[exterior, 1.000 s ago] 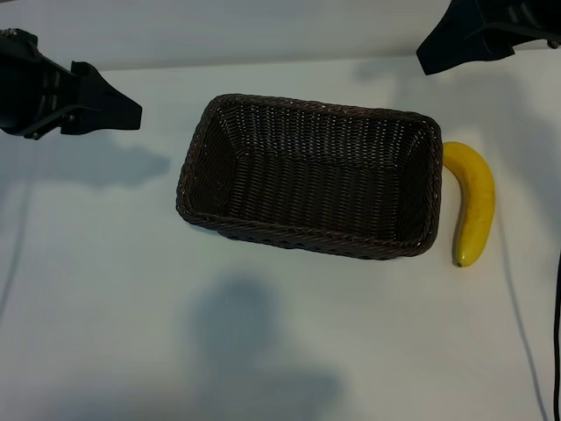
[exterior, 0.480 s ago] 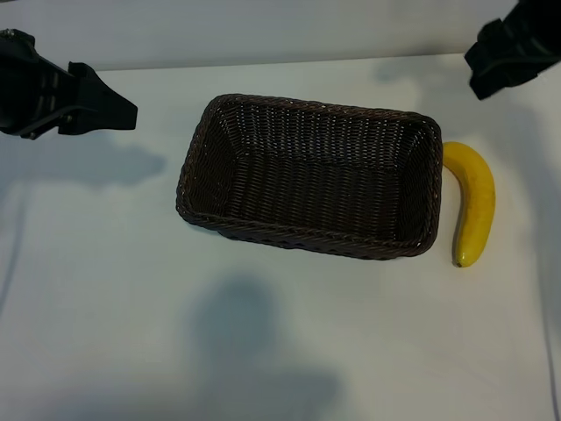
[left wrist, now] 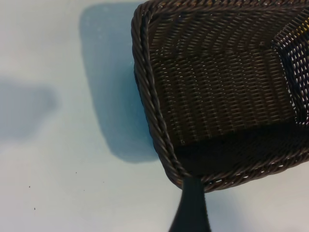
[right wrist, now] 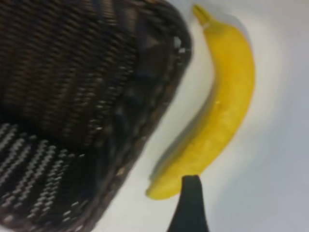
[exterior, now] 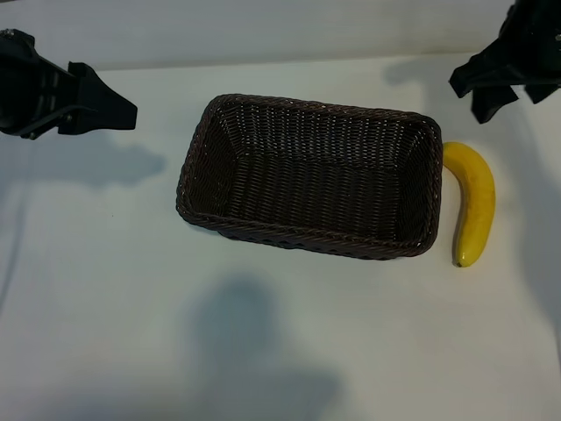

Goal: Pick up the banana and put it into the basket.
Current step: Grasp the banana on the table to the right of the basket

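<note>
The banana (exterior: 473, 203) lies on the table just right of the basket (exterior: 308, 175), outside it. The right gripper (exterior: 500, 83) hangs beyond the banana's far end, jaws wide and empty — placed, I judge, for a descent. The left gripper (exterior: 96, 101) waits far left — also wide, empty.

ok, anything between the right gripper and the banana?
Nothing: bare white table separates the right gripper from the banana, per the exterior view.

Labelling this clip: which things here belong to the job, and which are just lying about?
Belongs to the job:
- banana, on the table beside the basket
- basket, nothing in it
- right claw, open above the banana

Just about:
- left claw, open, parked
- white table
</note>
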`<state>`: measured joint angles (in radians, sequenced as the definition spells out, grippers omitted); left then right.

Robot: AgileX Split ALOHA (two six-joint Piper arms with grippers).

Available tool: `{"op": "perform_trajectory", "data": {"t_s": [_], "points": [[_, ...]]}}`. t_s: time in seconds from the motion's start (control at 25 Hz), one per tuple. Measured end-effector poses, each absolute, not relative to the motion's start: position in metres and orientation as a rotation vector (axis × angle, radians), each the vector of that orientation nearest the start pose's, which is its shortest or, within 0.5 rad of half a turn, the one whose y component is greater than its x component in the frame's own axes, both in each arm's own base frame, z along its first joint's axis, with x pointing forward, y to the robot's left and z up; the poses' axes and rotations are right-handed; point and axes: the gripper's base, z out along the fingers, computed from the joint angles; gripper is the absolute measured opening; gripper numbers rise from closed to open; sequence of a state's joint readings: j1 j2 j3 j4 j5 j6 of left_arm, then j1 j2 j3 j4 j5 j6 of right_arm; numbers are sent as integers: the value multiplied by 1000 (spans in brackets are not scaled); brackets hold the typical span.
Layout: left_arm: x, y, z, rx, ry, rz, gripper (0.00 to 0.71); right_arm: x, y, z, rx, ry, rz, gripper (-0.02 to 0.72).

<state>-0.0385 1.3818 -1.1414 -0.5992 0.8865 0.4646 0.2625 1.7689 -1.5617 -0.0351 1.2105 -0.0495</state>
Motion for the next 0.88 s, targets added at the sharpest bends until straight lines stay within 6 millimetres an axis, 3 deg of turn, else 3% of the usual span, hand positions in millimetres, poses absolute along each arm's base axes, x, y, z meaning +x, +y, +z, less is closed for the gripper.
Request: {"op": "perform_trajectory", "data": {"t_s": [0.2, 0.88], "points": [[282, -51, 325, 300, 2447, -558, 612, 360, 84, 289, -396, 2880, -155, 605], [282, -51, 325, 300, 2447, -558, 612, 377, 95, 238, -418, 3016, -91, 605]]}}
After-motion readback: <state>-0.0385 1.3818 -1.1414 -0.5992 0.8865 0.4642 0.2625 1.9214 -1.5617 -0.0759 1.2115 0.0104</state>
